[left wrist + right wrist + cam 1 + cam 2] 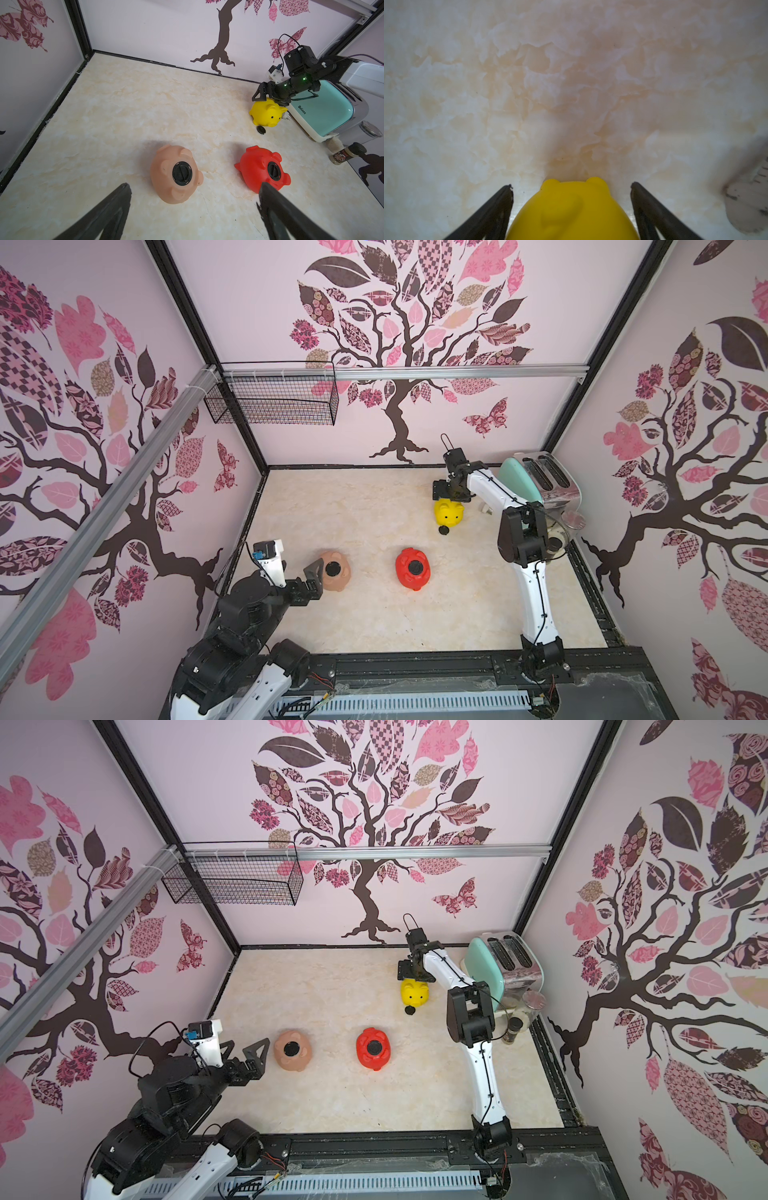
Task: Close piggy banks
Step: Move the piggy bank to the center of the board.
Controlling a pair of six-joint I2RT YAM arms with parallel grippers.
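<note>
Three piggy banks lie on the marble table. The peach-pink one and the red one lie belly up, each with a black plug in its belly hole. The yellow one stands upright near the back right, with a loose black plug on the table at its front. My left gripper is open, just left of the peach-pink bank, holding nothing. My right gripper is closed on the yellow bank, with a finger against each side.
A mint-green toaster stands at the back right, to the right of the yellow bank. A lidded glass jar and a spice shaker stand in front of it. A wire basket hangs on the back wall.
</note>
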